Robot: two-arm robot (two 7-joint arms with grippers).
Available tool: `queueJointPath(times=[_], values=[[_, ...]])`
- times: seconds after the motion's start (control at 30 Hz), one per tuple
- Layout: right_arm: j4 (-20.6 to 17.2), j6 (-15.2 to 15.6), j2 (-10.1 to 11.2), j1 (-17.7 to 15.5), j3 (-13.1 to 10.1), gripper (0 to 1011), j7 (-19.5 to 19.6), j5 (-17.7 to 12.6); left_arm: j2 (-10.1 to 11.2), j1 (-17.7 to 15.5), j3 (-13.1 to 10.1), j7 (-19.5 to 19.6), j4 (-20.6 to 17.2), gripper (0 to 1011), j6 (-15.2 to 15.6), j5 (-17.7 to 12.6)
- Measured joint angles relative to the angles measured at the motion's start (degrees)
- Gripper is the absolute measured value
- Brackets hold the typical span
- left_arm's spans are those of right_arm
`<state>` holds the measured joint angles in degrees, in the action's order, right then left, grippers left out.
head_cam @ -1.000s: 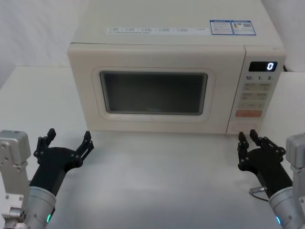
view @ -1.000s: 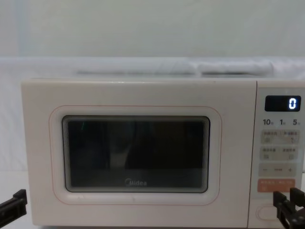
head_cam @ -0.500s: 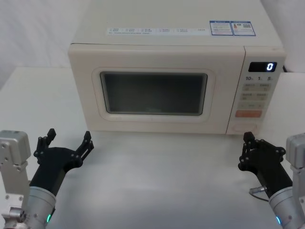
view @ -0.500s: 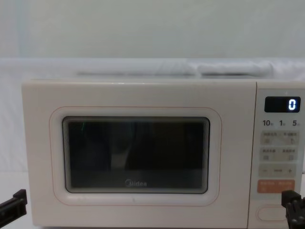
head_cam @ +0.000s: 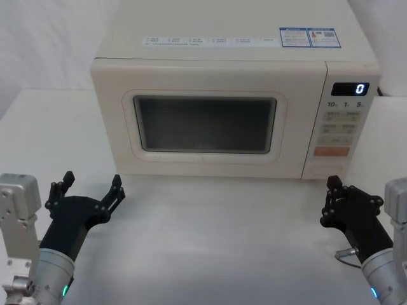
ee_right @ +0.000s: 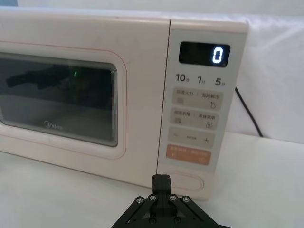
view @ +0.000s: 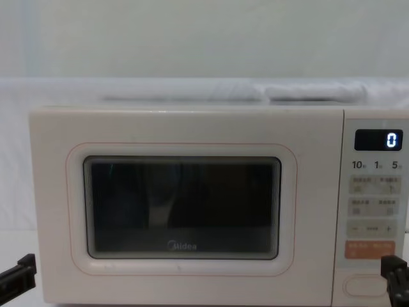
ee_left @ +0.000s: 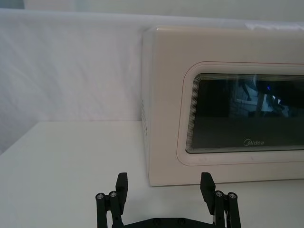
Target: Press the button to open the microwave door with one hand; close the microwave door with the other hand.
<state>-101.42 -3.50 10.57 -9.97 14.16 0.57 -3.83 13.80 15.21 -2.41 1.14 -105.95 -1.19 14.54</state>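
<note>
- The right black ribbed pincer hovers low over the white surface, its fingers pressed together into a single tip, just in front of the microwave's lower right corner and not touching it.
- Straight ahead of that tip sits the wide pill-shaped cream button with its raised oval rim, at the bottom of the control panel, under an orange rectangular key.
- Above the keys, a dark display shows a glowing white "0".
- The left black ribbed pincer rests near the surface's front left, fingers spread wide, well apart from the cream-white microwave.
- The large cream-white microwave door, with its dark rounded window, thin pink outline and "Midea" logo, is shut flush against the oven front.
</note>
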Motion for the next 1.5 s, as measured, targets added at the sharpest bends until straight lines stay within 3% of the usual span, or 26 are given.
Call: queueJointPath(times=[0.43, 0.73, 1.1, 1.5], values=[[5.17, 4.03, -2.28, 3.3, -1.08, 0, -4.63, -1.03, 0.0, 0.0, 0.0, 0.0, 0.0, 1001, 0.0, 0.0], [9.14, 4.59, -3.63, 6.12, -2.33, 0, -8.31, -3.27, 0.0, 0.0, 0.0, 0.0, 0.0, 1001, 0.0, 0.0], [13.1, 6.21, -1.83, 9.46, -4.25, 0, -14.66, -10.94, 0.0, 0.0, 0.0, 0.0, 0.0, 1001, 0.0, 0.0], [16.56, 5.5, -0.73, 12.11, -3.89, 0, -14.77, -13.43, 0.0, 0.0, 0.0, 0.0, 0.0, 1001, 0.0, 0.0]])
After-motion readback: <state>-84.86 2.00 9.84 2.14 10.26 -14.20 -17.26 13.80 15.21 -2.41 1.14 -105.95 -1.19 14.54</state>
